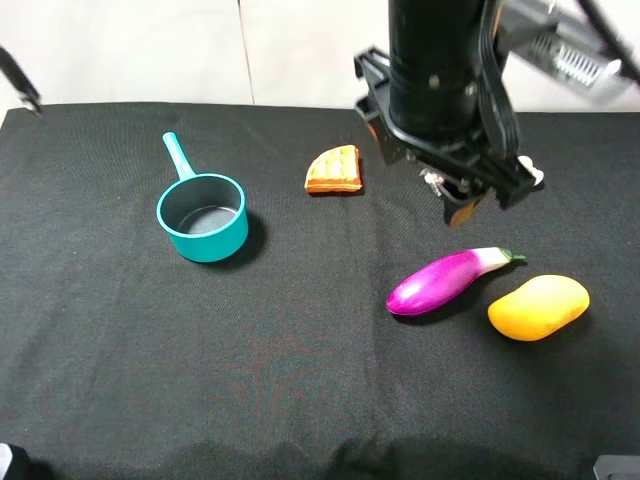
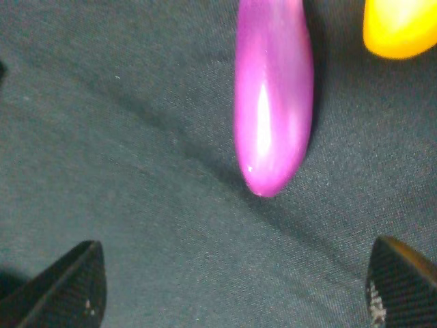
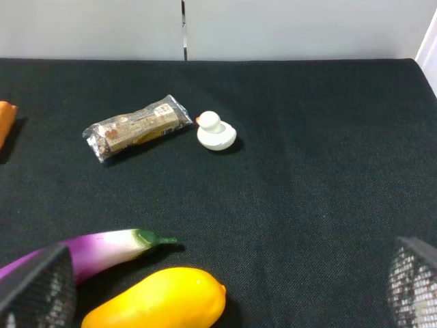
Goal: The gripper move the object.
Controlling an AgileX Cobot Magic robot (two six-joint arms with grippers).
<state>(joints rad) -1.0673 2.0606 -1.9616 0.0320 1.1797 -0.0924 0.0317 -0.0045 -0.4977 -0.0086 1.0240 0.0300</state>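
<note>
The bench [image 1: 120, 380], draped in black cloth, is carrying all the items, and a bulky grey-and-black arm [image 1: 440, 80] is hanging over its far right part. This arm's wrist view is looking down on the eggplant, so it appears to be the left arm reaching across; its tool [image 2: 232, 287] is standing wide, both fingertips apart and holding nothing. The right tool [image 3: 225, 294] is likewise spread wide and empty at the right side of the bench. The teal saucepan [image 1: 203, 218] is sitting at the left, well apart from the rest, and the waffle piece [image 1: 334, 170] is lying near the centre of the far side. The eggplant [image 1: 445, 280] is lying flat at the right, untouched, with the mango [image 1: 538, 307] just beside its stem end. The step in hand appears to be the approach before the grasp. The next move is calling for a descent that straddles the purple body across its width while staying clear of the mango.
</note>
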